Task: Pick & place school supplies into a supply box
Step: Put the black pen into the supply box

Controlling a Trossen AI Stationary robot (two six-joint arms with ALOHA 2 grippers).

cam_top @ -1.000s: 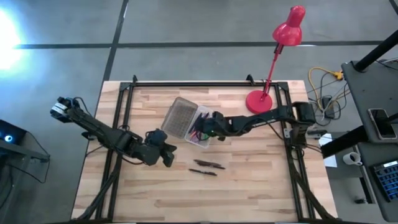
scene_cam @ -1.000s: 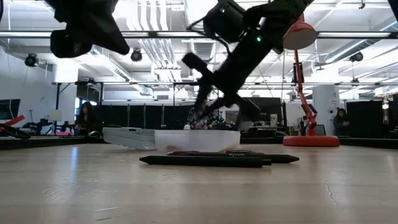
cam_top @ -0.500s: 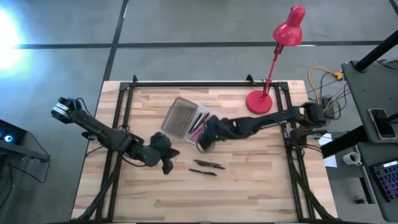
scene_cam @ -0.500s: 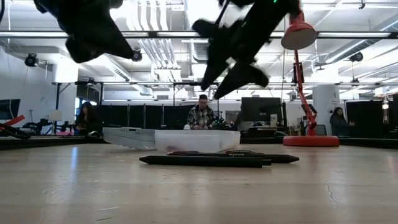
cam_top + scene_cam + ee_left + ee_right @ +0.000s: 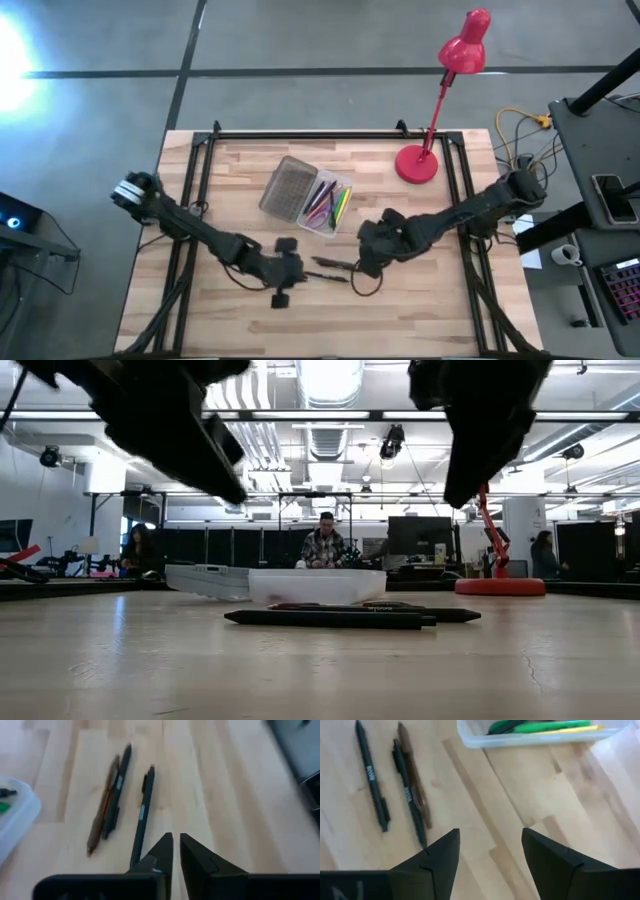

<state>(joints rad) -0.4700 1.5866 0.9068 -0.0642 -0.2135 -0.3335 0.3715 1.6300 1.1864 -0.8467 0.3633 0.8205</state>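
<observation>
Two dark pens and a brown one (image 5: 333,266) lie side by side on the wooden table, near of the supply box (image 5: 325,205). The box rests on its base with its ribbed lid (image 5: 287,187) folded open to the left, and holds green, yellow and pinkish supplies. My left gripper (image 5: 176,845) hovers just left of the pens (image 5: 117,795), its fingers shut to a thin slit. My right gripper (image 5: 490,845) hovers just right of the same pens (image 5: 407,795), half open and holding nothing, with the box (image 5: 540,737) farther ahead of it.
A red desk lamp stands with its base (image 5: 417,163) at the table's far right. A black rail frame (image 5: 300,133) runs along the table's edges. Bare wood lies near of the pens. In the low view, people sit in the room behind the box (image 5: 315,585).
My right gripper has left the supply box and swung toward the table's near edge, ending beside the pens' right ends. My left gripper has travelled right and a little nearer, up to the pens' left ends. The pens on the table have not moved.
</observation>
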